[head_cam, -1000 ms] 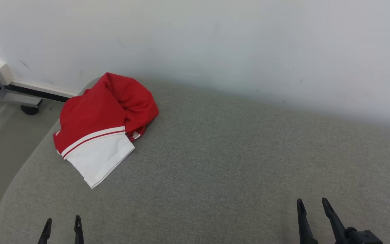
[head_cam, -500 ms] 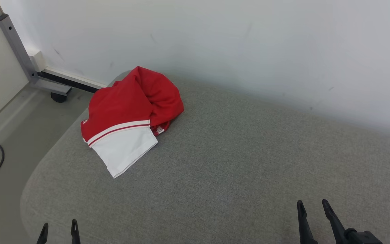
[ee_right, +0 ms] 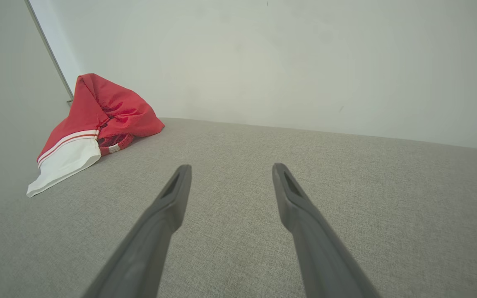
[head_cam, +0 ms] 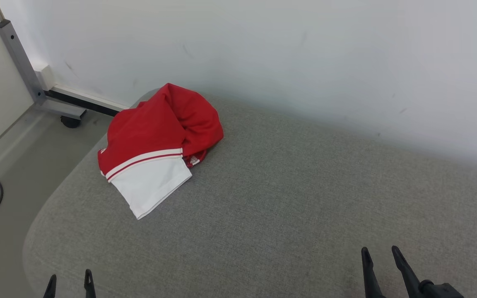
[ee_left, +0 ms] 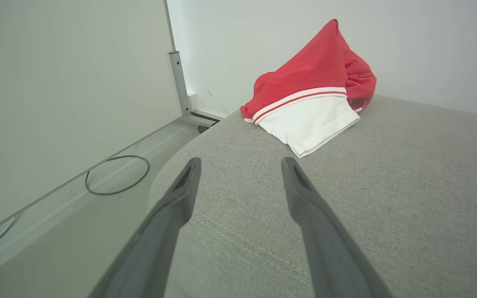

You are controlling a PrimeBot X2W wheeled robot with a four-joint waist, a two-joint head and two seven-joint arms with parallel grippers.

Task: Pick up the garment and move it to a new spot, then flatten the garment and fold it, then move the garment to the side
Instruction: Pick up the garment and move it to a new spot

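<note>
Left gripper [head_cam: 69, 275] and right gripper [head_cam: 379, 250] moving slowly, spread, empty; the red-and-white shirt [head_cam: 155, 136] ahead-left, untouched.

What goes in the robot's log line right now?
garment: crumpled on cushion | left gripper: open, empty | right gripper: open, empty | pickup: pending

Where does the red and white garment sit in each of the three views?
Head view: garment left of centre, near the cushion's far left corner.
Left wrist view: garment upper right of centre.
Right wrist view: garment left side, above centre.
Shared landmark: white wall behind it.
</note>
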